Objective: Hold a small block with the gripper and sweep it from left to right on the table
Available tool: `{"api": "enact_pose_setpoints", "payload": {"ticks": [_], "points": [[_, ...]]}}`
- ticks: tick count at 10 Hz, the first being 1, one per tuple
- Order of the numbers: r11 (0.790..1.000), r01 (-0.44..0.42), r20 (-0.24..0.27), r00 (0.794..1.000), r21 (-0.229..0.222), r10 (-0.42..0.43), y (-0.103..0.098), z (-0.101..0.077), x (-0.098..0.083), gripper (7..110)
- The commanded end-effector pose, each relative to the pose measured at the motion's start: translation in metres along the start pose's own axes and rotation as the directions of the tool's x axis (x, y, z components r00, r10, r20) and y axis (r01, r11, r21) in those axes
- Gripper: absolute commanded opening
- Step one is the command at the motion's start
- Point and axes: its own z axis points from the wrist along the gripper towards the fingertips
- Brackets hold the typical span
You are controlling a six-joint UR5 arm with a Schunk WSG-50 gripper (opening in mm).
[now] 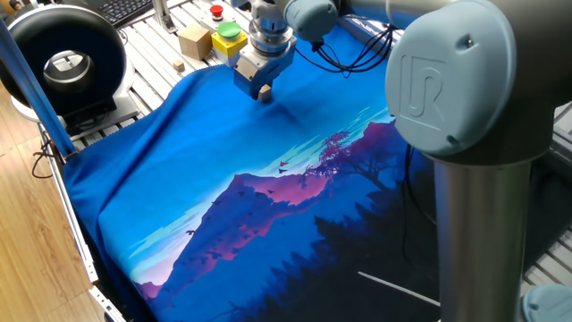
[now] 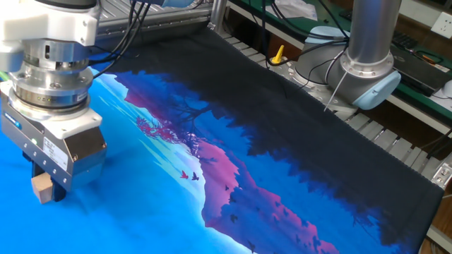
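My gripper (image 1: pixel 264 90) is shut on the small block (image 1: pixel 264 91), a tiny tan wooden cube between the two black fingers. It is held low over the light-blue part of the table (image 1: pixel 206 161), near its far edge. In the other fixed view the gripper (image 2: pixel 44 188) fills the left side and the small block (image 2: pixel 42 185) shows at the fingertips, at or just above the cloth. I cannot tell whether the block touches the cloth.
A larger tan box (image 1: pixel 193 39), a yellow box with a green button (image 1: pixel 227 36) and a red button (image 1: pixel 216 12) stand on the metal slats behind the gripper. A black round device (image 1: pixel 64 54) sits at the left. The arm's base (image 2: pixel 367 49) stands beyond the cloth.
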Motion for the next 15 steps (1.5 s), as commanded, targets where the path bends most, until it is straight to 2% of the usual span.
{"api": "enact_pose_setpoints", "payload": {"ticks": [1, 12, 13, 15], "points": [[1.000, -0.009, 0.006, 1.000, -0.009, 0.009, 0.0003, 0.0001, 0.0008, 44], [1.000, -0.016, 0.009, 1.000, -0.011, 0.016, 0.0010, 0.0004, -0.0003, 44], [1.000, -0.016, 0.009, 1.000, -0.013, 0.016, 0.0013, 0.0005, -0.0003, 22], [1.000, -0.016, 0.008, 1.000, -0.013, 0.016, 0.0013, 0.0005, 0.0001, 22]]}}
